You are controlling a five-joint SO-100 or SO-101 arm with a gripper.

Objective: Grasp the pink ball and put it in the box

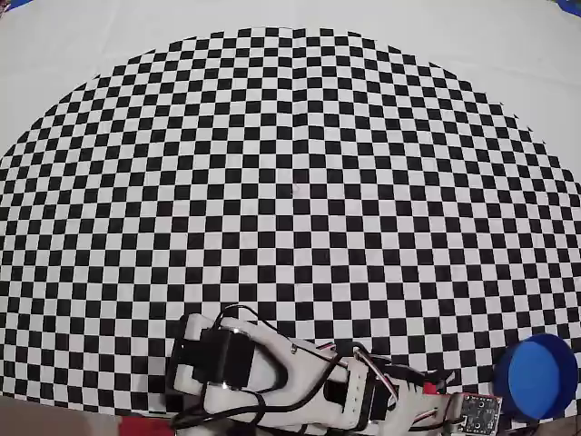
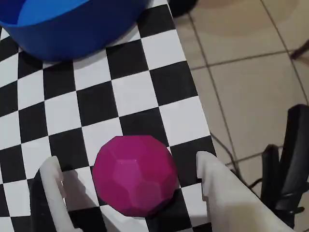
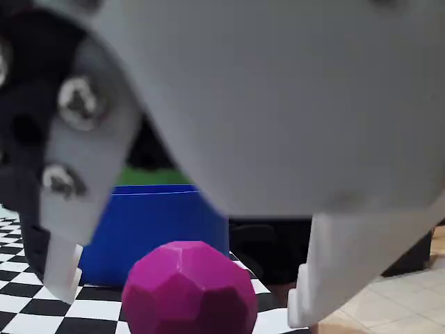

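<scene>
White gripper (image 2: pixel 130 186) spread wide, two fingers (image 2: pixel 50 181) flanking pink ball (image 2: pixel 134 175) without touching it, ball resting on checkered mat (image 2: pixel 120 92) between them, blue box (image 2: pixel 72 26) beyond fingertips, tiled floor (image 2: pixel 251 63) past mat edge.

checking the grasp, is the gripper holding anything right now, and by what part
Nothing is held. The open gripper straddles the pink ball, with gaps showing on both sides in the wrist view.
</scene>
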